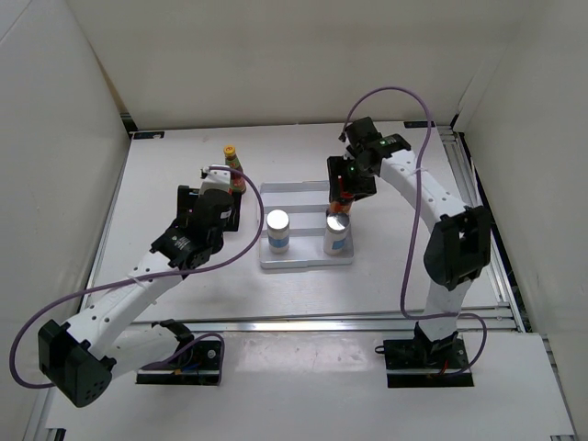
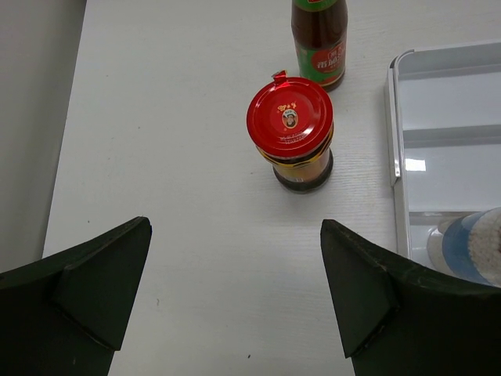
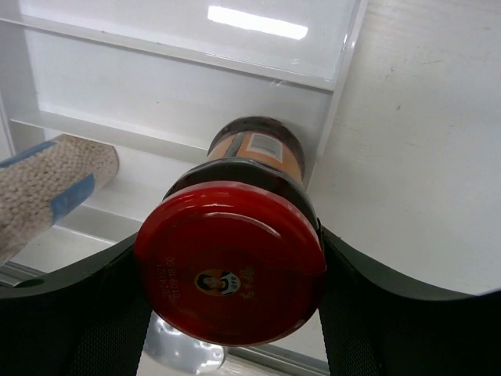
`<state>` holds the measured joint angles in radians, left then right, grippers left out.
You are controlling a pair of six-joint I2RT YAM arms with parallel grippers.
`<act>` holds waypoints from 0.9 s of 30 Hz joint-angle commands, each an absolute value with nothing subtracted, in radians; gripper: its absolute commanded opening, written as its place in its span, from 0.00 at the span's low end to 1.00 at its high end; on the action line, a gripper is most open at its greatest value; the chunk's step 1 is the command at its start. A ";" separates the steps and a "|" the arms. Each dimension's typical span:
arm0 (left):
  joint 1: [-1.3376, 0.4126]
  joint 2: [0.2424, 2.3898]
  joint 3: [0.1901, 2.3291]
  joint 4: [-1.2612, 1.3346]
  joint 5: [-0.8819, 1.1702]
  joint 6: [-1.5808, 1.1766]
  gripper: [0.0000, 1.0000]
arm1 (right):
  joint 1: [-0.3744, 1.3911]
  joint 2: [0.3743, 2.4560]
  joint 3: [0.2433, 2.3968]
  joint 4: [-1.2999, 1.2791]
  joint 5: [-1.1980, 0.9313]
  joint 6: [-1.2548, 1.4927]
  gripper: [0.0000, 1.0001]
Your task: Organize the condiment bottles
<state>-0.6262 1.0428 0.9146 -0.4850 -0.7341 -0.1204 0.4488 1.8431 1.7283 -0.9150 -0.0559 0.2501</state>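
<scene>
Now one dark jar with a red lid (image 3: 231,270) is squeezed tight in the right gripper (image 3: 231,321), over the right side of the white tray (image 3: 156,78), near a white shaker (image 1: 337,234). A second shaker (image 1: 277,230) stands in the tray too. On the table (image 2: 156,117), the other red-lidded jar (image 2: 291,125) stands before the left gripper (image 2: 235,235), which is wide open and holds nothing. A slim bottle (image 2: 319,39) stands just behind that jar.

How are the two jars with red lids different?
The left jar stands free on the table, untouched; the right jar is squeezed in the right gripper. The left jar is outside the white tray; the right jar is over it. Both have red lids and dark bodies.
</scene>
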 commanded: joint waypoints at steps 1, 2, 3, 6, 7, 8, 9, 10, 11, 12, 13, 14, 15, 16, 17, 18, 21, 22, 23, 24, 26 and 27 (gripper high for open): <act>-0.623 1.042 0.945 -0.476 -0.756 -0.129 1.00 | 0.443 1.845 1.723 -0.788 -0.109 0.262 0.17; -0.623 1.042 0.945 -0.476 -0.756 -0.129 1.00 | 0.443 1.845 1.711 -0.776 -0.109 0.262 0.17; -0.623 1.042 0.945 -0.476 -0.756 -0.129 1.00 | 0.443 1.858 1.710 -0.764 -0.109 0.262 0.17; -0.623 1.051 0.945 -0.476 -0.756 -0.129 1.00 | 0.443 1.881 1.689 -0.741 -0.129 0.262 0.18; -0.623 1.051 0.945 -0.476 -0.756 -0.129 1.00 | 0.443 1.890 1.677 -0.741 -0.129 0.262 0.18; -0.623 1.051 0.945 -0.476 -0.756 -0.129 1.00 | 0.443 1.890 1.677 -0.732 -0.129 0.262 0.21; -0.623 1.051 0.945 -0.476 -0.756 -0.129 1.00 | 0.443 1.902 1.677 -0.732 -0.129 0.262 0.24; -0.623 1.051 0.945 -0.476 -0.756 -0.129 1.00 | 0.443 1.902 1.677 -0.732 -0.138 0.262 0.30; -0.623 1.051 0.945 -0.476 -0.756 -0.129 1.00 | 0.443 1.902 1.668 -0.732 -0.138 0.262 0.49; -0.623 1.051 0.945 -0.476 -0.756 -0.129 1.00 | 0.443 1.902 1.667 -0.732 -0.138 0.262 0.55; -0.623 1.051 0.945 -0.476 -0.756 -0.129 1.00 | 0.452 1.902 1.667 -0.732 -0.138 0.262 0.60; -0.623 1.051 0.945 -0.476 -0.756 -0.129 1.00 | 0.453 1.893 1.667 -0.732 -0.127 0.262 0.74; -0.623 1.060 0.945 -0.476 -0.756 -0.129 1.00 | 0.453 1.893 1.667 -0.732 -0.117 0.262 0.80; -0.623 1.060 0.945 -0.476 -0.756 -0.129 1.00 | 0.453 1.881 1.667 -0.732 -0.106 0.262 0.86; -0.623 1.060 0.945 -0.476 -0.756 -0.138 1.00 | 0.453 1.881 1.677 -0.742 -0.106 0.262 0.91; -0.623 1.060 0.945 -0.476 -0.756 -0.138 1.00 | 0.453 1.870 1.698 -0.752 -0.094 0.262 0.97; -0.623 1.060 0.945 -0.476 -0.756 -0.138 1.00 | 0.453 1.849 1.749 -0.795 -0.072 0.262 1.00; -0.623 1.060 0.945 -0.485 -0.756 -0.147 1.00 | 0.453 1.839 1.778 -0.804 -0.072 0.262 1.00; -0.623 1.060 0.945 -0.485 -0.765 -0.147 1.00 | 0.453 1.815 1.790 -0.813 -0.060 0.262 1.00; -0.623 1.060 0.945 -0.485 -0.765 -0.147 1.00 | 0.453 1.800 1.802 -0.813 -0.046 0.262 1.00; -0.623 1.060 0.936 -0.485 -0.779 -0.160 1.00 | 0.453 1.745 1.824 -0.813 -0.031 0.262 1.00; -0.623 1.051 0.936 -0.498 -0.779 -0.182 1.00 | 0.453 1.724 1.836 -0.813 -0.031 0.262 1.00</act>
<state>-0.6262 1.0660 0.9146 -0.4866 -0.7490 -0.1425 0.4519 1.8587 1.7554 -0.8120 -0.0589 0.2588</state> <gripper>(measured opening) 0.998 0.998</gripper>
